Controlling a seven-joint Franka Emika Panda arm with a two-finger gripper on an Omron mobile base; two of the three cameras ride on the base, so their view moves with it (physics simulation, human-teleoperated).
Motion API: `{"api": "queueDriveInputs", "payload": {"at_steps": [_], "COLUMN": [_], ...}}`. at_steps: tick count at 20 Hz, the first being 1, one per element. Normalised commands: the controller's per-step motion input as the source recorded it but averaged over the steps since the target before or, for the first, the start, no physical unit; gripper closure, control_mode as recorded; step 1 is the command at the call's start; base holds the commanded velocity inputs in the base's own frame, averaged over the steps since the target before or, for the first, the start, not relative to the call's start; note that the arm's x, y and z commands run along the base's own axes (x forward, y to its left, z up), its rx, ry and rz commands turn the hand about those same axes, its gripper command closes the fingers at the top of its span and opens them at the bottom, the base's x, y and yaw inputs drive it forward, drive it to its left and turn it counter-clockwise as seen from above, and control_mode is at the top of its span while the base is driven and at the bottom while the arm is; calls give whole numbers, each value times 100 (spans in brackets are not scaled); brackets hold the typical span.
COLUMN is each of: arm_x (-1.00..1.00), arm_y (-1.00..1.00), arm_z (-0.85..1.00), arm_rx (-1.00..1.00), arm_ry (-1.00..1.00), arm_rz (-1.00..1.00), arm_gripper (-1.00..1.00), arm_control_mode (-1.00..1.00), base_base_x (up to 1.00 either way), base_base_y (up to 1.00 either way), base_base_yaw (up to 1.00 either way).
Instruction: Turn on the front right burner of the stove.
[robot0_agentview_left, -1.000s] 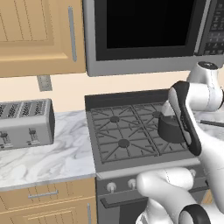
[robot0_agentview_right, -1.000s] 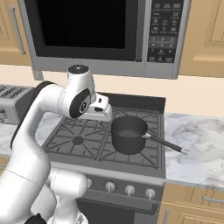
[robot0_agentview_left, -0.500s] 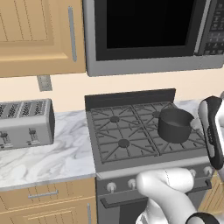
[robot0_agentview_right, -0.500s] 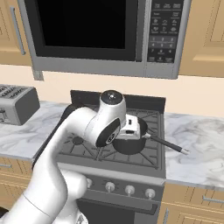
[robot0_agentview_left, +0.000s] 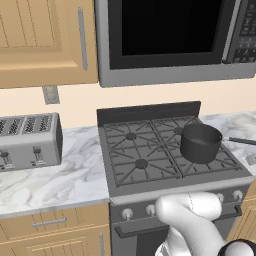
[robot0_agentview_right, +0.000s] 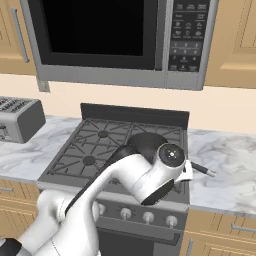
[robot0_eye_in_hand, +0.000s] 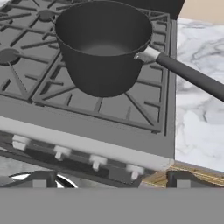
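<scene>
The stove (robot0_agentview_left: 145, 152) is a dark grey range with black grates and a row of small silver knobs (robot0_eye_in_hand: 97, 161) on its front. A dark pot (robot0_eye_in_hand: 105, 48) stands on the front right burner (robot0_eye_in_hand: 144, 94) and hides its cap; only the grate prongs show around it. The pot's long handle (robot0_eye_in_hand: 188, 74) points right over the counter. My gripper (robot0_eye_in_hand: 111, 179) hangs in front of the stove's front edge, above the knob row, looking over the knobs at the pot. Its fingertips (robot0_eye_in_hand: 39, 179) stand wide apart, open and empty. My arm (robot0_agentview_right: 150, 180) reaches over the stove's right front corner.
A grey microwave (robot0_agentview_left: 170, 40) hangs above the stove. A silver toaster (robot0_agentview_left: 27, 140) sits on the marble counter (robot0_agentview_left: 75, 175) to the left. More marble counter (robot0_eye_in_hand: 197, 122) lies right of the stove, over wooden drawers (robot0_agentview_right: 225, 227).
My arm has swung from above the stove top down and to the right, ending in front of the stove's right front edge. The pot has stayed in place.
</scene>
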Motion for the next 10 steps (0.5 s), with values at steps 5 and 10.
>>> {"api": "queueDriveInputs", "payload": {"at_steps": [5, 10], "arm_x": [-21, -24], "arm_y": [-30, 0], "arm_z": [-99, -81], "arm_rx": [3, -2], "arm_ry": [-42, -73], "arm_rz": [5, 1], "arm_gripper": [-100, -100], "arm_control_mode": [-100, -100], "base_base_x": [0, 0], "base_base_y": [0, 0], "base_base_yaw": [0, 0]}}
